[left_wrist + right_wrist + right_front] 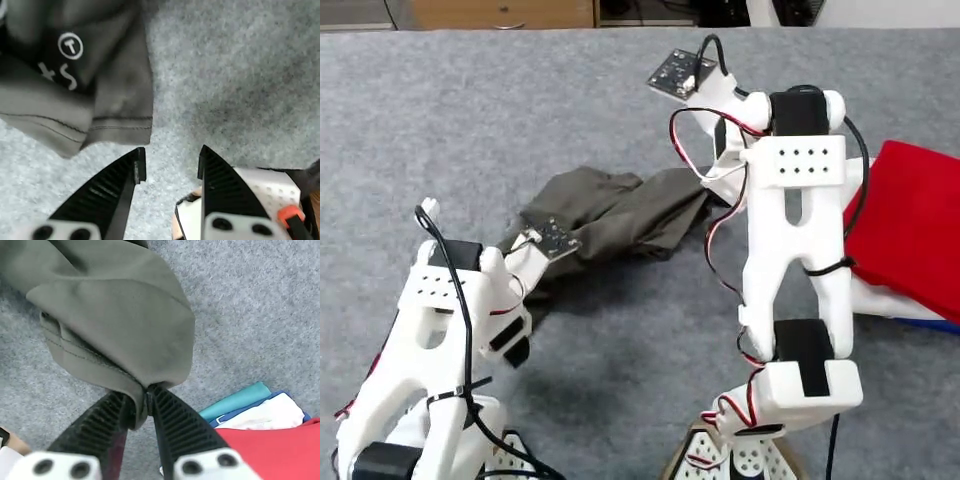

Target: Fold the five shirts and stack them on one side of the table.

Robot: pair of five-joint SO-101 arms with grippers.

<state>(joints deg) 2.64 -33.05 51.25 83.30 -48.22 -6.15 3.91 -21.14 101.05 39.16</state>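
A crumpled olive shirt (610, 215) lies in the middle of the grey table. My right gripper (712, 178) is at the shirt's right end, shut on a fold of the olive shirt's (115, 310) hem; in the right wrist view the right gripper (147, 397) has cloth pinched between its black fingers. My left gripper (538, 270) sits at the shirt's left end. It is the left gripper (170, 162) standing open just short of the olive shirt's (75, 85) stitched hem, with only bare table between its fingers.
A stack of folded shirts sits at the table's right edge, with a red shirt (910, 225) on top and white, blue and teal (235, 402) layers under it. The grey felt table (470, 120) is bare at the back left. A wooden cabinet (500, 12) stands behind.
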